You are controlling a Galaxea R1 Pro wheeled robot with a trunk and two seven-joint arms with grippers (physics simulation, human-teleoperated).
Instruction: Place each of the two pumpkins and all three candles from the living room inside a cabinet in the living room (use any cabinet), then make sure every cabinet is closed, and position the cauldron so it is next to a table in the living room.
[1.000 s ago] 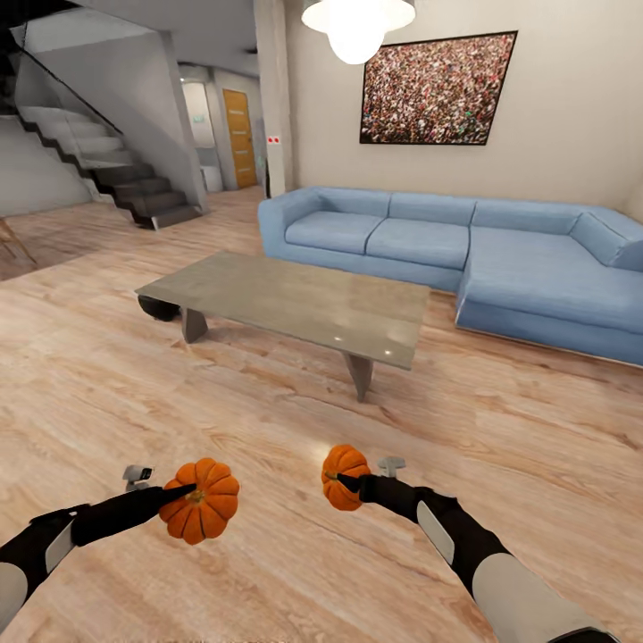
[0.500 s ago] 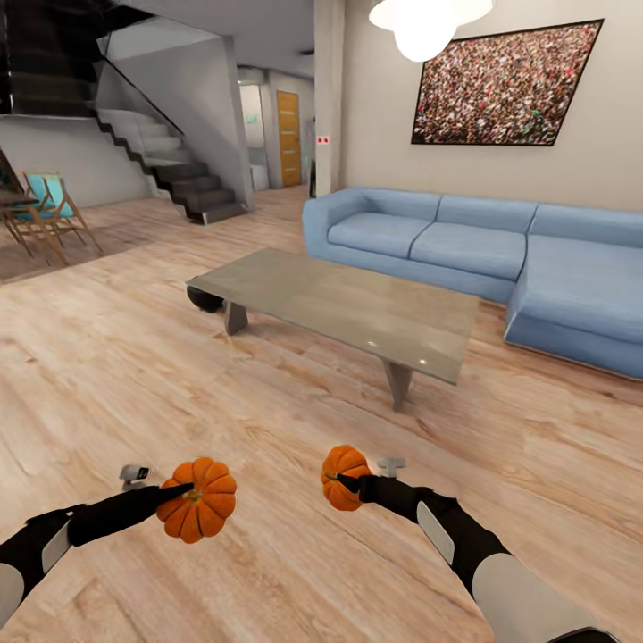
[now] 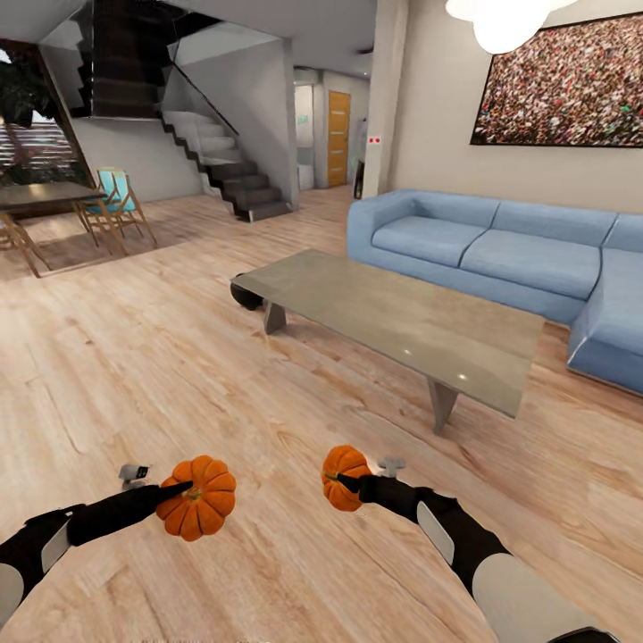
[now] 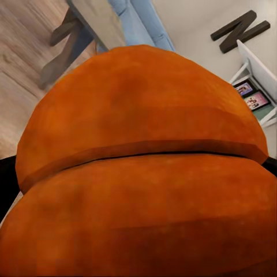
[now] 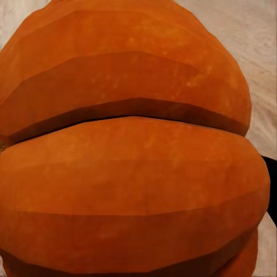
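Carrying two pumpkins [image 3: 198,510] [image 3: 343,478], fingers clamped, unlabelled, coffee table [image 3: 402,326] ahead

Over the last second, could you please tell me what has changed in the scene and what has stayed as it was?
The camera has swung to the robot's left: the coffee table and blue sofa slid rightward in the picture, and a dining table with chairs came into sight. The furniture itself has not moved. Nothing was taken or released: the left claw still holds the left pumpkin and the right claw the right pumpkin, poses unchanged.

The coffee table [image 3: 402,321] stands before the sofa [image 3: 500,250], with the stairs [image 3: 223,170] behind to the left and perhaps a dark pot [image 3: 245,296] beneath the table's far end.
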